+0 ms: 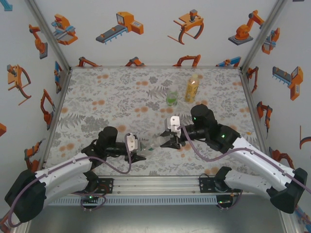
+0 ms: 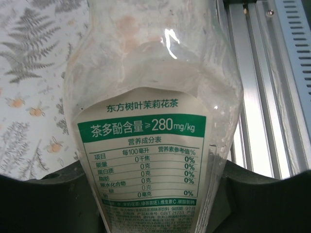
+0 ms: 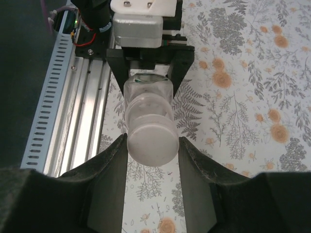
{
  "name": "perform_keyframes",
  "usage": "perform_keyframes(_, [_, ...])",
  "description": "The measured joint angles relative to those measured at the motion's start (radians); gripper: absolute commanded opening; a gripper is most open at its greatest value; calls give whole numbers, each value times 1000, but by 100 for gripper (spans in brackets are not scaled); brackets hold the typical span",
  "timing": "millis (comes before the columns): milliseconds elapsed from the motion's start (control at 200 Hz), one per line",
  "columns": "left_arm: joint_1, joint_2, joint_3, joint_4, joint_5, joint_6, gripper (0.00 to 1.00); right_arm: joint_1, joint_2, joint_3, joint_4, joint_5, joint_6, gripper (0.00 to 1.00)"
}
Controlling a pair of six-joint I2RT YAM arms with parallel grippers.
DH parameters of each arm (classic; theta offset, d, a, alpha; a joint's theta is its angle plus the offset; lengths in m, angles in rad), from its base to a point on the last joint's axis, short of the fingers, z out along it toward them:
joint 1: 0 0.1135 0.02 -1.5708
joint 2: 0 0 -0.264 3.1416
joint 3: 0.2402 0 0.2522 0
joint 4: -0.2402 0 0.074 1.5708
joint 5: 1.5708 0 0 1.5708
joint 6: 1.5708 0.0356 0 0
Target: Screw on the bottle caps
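hiding: base of the clear bottle [image 1: 154, 143] is buried in the left gripper [image 1: 140, 155]; its neck is faint from above
axis: steeply tilted, cap [image 3: 151, 141] end up, toward the right arm
left grip: fingers clamped on the bottle body
right gripper [image 3: 151, 148]: fingers narrow, pinching the cap
place: over the near edge of the mat [image 1: 112, 97], between the arms

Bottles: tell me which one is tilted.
The clear labelled bottle, held at a steep tilt, cap up: left gripper on its body, right gripper on its white cap. The amber bottle and green bottle stand upright farther back on the mat.
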State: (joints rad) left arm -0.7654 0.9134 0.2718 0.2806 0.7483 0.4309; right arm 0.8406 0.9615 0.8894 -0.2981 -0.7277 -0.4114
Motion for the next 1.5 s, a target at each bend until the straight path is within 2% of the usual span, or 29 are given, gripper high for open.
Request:
perform_keyframes(265, [-1, 43, 13, 0, 43, 0, 0, -1, 2, -2, 0, -54, 27, 19])
perform_keyframes(711, [-2, 86, 35, -76, 53, 0, 0, -3, 63, 10, -11, -61, 26, 19])
perform_keyframes(1142, [-5, 82, 35, -76, 52, 0, 0, -2, 71, 24, -57, -19, -35, 18])
perform_keyframes(1502, [-6, 79, 37, -76, 57, 0, 0, -2, 107, 75, -121, -46, -82, 18])
